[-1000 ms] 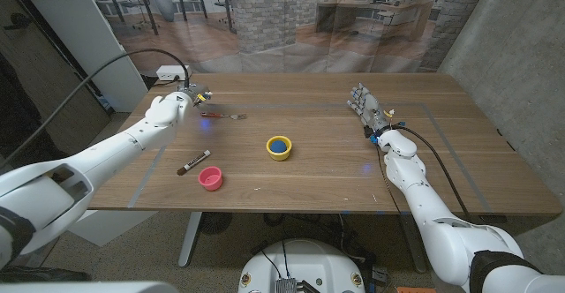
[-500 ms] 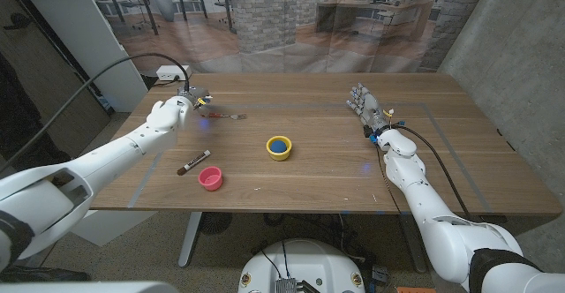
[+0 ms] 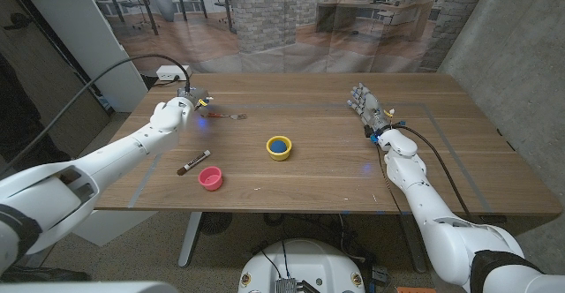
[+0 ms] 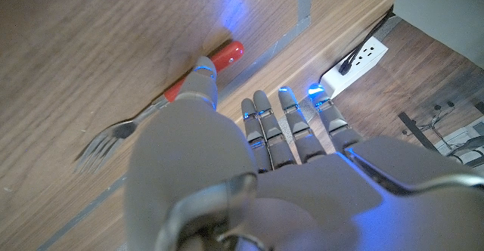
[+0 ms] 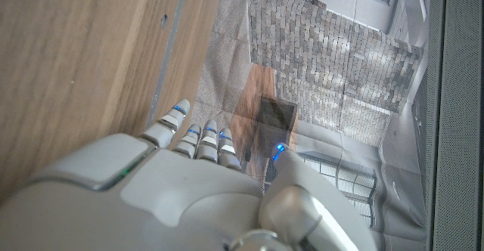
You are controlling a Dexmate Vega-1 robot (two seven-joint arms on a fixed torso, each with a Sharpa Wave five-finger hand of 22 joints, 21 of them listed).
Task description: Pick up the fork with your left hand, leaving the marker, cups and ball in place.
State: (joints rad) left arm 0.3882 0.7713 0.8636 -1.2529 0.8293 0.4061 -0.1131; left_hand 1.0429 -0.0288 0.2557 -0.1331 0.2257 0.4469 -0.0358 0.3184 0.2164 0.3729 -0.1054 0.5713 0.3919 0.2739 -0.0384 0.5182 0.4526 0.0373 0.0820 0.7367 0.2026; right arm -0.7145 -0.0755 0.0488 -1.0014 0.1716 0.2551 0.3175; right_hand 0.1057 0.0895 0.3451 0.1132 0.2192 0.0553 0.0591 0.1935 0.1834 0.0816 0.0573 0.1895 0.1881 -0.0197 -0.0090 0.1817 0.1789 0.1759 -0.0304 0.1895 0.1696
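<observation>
Left arm reaches in from the near left corner across the desk (image 3: 318, 165), extended toward the far left part of the top. Left hand (image 3: 169, 113) sits at the end of it, just beside the red end of the fork (image 3: 224, 115). In the left wrist view the left hand (image 4: 249, 175) is seen from the back, fingers (image 4: 261, 122) extended side by side and apart from the thumb, which points down at the fork (image 4: 151, 115) near where handle meets metal. Whether the thumb tip touches the fork cannot be told. Nothing is held; the hand is released.

Fork: red handle, grey metal neck and tines. It lies flat on the wood, handle end nearest the left hand, tines pointing away toward the desk's middle.

Marker (image 3: 193, 161) lies on the desk nearer the robot than the left hand, well apart from it. Pink cup (image 3: 210, 178) stands just to the right of the marker. Yellow cup (image 3: 279, 147) stands toward the middle, well apart from both hands, with a blue ball (image 3: 279, 144) inside it.

Right arm comes in from the near right corner. Right hand (image 3: 364, 103) is over the far right part of the desk, fingers extended and spread, holding nothing. The right wrist view shows the same hand (image 5: 151, 190) from the back with its fingers (image 5: 204, 134) straight.
</observation>
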